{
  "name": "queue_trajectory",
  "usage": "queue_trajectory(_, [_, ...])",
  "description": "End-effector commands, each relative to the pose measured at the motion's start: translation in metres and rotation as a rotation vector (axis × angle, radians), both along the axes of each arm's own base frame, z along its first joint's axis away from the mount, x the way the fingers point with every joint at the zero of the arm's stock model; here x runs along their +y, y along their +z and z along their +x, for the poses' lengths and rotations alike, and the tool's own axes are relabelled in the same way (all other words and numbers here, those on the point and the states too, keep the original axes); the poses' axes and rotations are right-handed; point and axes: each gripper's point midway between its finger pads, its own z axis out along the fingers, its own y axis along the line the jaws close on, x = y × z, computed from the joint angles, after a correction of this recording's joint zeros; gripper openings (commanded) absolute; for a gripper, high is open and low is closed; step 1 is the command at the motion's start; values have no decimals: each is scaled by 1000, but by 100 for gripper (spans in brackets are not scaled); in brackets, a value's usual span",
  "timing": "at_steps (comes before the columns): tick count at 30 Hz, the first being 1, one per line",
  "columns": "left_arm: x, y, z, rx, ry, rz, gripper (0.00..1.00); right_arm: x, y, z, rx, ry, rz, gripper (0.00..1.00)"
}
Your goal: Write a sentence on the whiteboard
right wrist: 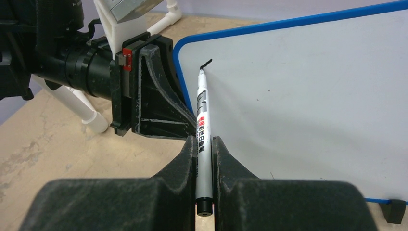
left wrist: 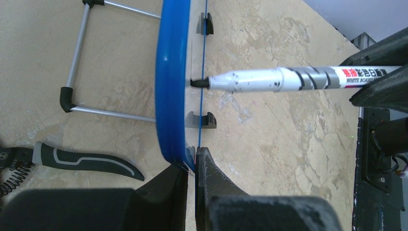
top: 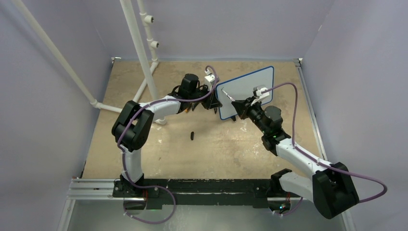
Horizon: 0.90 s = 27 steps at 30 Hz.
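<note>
one edge, the left, of the standing whiteboard (top: pixel 248 85) sits clenched in the left end effector (left wrist: pixel 195 159), far on the surface (top: pixel 216 149); the right end effector (right wrist: pixel 204 144) grasps a marker (right wrist: pixel 201 103), its tip touching the board's upper-left corner at a short black stroke (right wrist: pixel 207 62).

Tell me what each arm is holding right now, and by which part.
The left end effector clamps the whiteboard by its blue side edge. The right end effector grips the marker by the rear of its barrel, tip at the board.

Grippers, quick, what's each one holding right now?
Left gripper: closed on the edge of the whiteboard.
Right gripper: closed on the whiteboard marker.
</note>
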Motion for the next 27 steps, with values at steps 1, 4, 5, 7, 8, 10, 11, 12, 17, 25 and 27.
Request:
queue_trajectory(1, [-1,19,-1,-37,-19,-7,0,7,11,1,-33,47,-12,0])
queue_trajectory(4, [-2,19,-1,-36,-20,-9,0,7,6,-1,-16,49,-18,0])
queue_trajectory(5, [-1,20,-1,-37,-19,-11,0,7,4,-1,-10,49,-21,0])
queue_trajectory(7, [-1,21,-1,-37,-17,-12,0,7,0,-2,2,48,-25,0])
queue_trajectory(8, [-2,21,-1,-37,-18,-12,0,7,-2,-3,9,48,-27,0])
queue_trajectory(10, [-2,21,-1,-37,-18,-12,0,5,-6,-3,23,39,-30,0])
queue_trajectory(11, [-2,22,-1,-37,-18,-12,0,4,-7,-3,29,33,-31,0])
queue_trajectory(12, [-1,22,-1,-39,-16,-13,0,3,-9,-3,35,27,-34,0])
queue_trajectory(17, [-1,23,-1,-41,-16,-14,0,-4,-12,-3,50,-8,-39,0])
queue_trajectory(25, [-1,24,-2,-41,-17,-14,0,-12,-12,2,60,-66,-42,0])
queue_trajectory(27, [-1,25,-1,-43,-16,-15,0,-14,-11,3,59,-79,-41,0])
